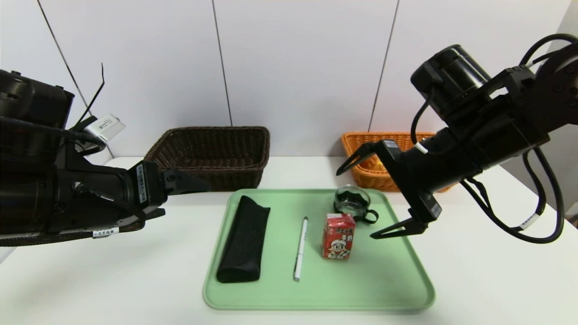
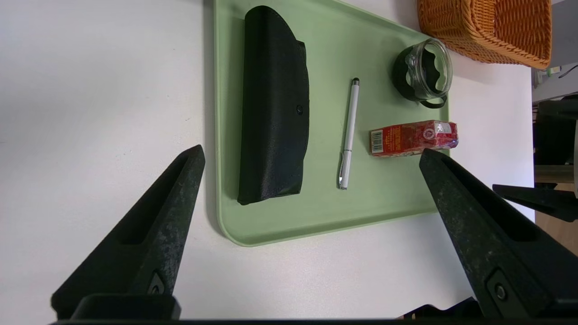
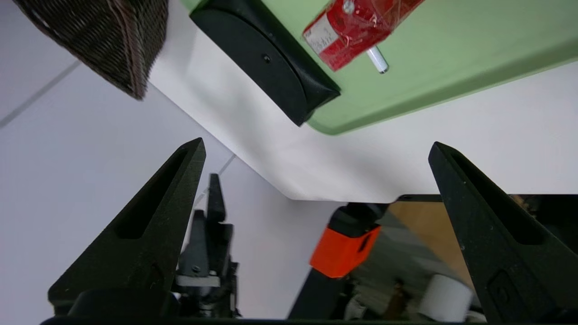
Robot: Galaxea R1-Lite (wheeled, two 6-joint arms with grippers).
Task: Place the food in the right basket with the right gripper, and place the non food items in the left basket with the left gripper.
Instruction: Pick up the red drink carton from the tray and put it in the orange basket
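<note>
Left gripper at frame left, spread, empty. Centre tray: black pouch, pen, red drink carton, glass cup (carton upright). Right gripper spread wide beside the cup, holding nothing.

Red drink carton upright on green tray, cartoon face forward. White pen flat beside it; black pouch flat further left. Glass cup behind carton. Brown basket, orange basket behind tray.

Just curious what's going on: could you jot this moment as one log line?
right claw: open, above red drink carton | left claw: open, parked | pouch, pen, cup: on tray
</note>
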